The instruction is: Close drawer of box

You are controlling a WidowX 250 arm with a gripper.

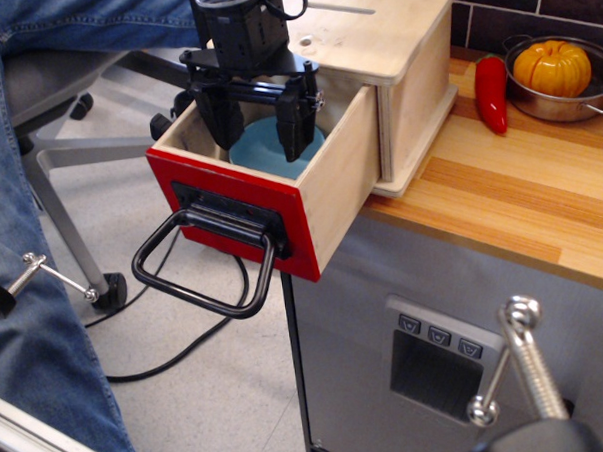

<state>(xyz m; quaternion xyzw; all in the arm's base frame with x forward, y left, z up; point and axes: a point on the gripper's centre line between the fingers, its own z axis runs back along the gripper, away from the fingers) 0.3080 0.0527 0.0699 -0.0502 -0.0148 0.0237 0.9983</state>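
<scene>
Red paint covered the front of the drawer point(243, 211), which stuck far out of the box point(406, 56) toward eight o'clock. A big black loop handle point(201, 265) hung from that red front. The box sat on a wooden counter point(520, 196). The gripper point(259, 123) reached down into the drawer with its two fingers apart, and a blue round thing point(268, 152) lay between them. At three o'clock from the box lay a red pepper point(492, 93), beside a pumpkin point(552, 67) in a metal pan point(576, 104).

Gripper point(259, 123) points straight down — jaws parted.
</scene>
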